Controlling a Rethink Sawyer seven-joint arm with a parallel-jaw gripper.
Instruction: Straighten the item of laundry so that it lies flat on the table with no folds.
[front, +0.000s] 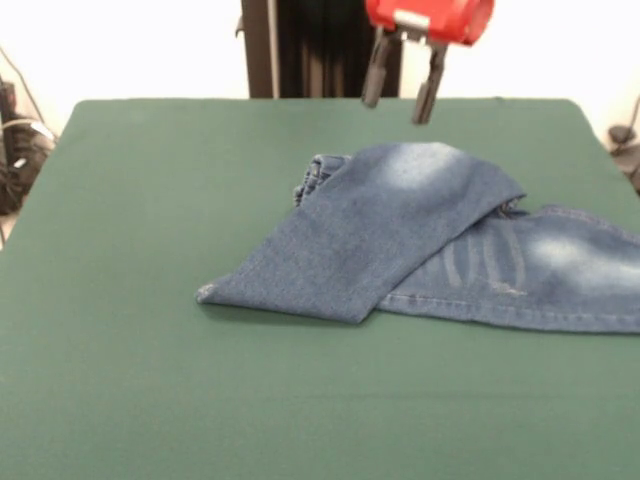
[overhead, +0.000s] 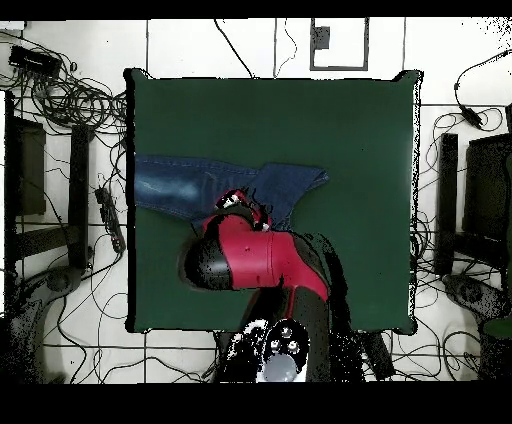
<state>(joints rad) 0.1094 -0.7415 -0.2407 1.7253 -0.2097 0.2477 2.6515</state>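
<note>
- Green felt-like cloth covers the bench (front: 130, 380), a wide rectangle with far more room than the garment needs; bare green lies on the front view's left and along its near side.
- Jeans (front: 400, 240): small pair in blue denim, lying on the bench toward the front view's right, one part running off that picture's right edge. Not flat: one leg is folded over across the other, so it lies as a slanted upper layer ending in a hem at the front view's lower left.
- Fabric: mid-weight denim, faded pale patches near the fold and on the lower layer, pale whisker lines on the under layer; a gathered waistband edge peeps out at the far side of the fold. Limp, likely to drag flat if pulled by the hem.
- Hand (front: 401, 88): two dark fingers under a red housing, set apart and holding nothing, poised above the far edge of the folded leg, clear of the cloth. Judged placed there to come down on the upper layer.
- Judgement: straightening not yet done; the crossed leg needs lifting back off its mate.
- Surroundings, overhead: pale tiled floor (overhead: 60, 370) strewn with black cables (overhead: 75, 100) around the bench.
</note>
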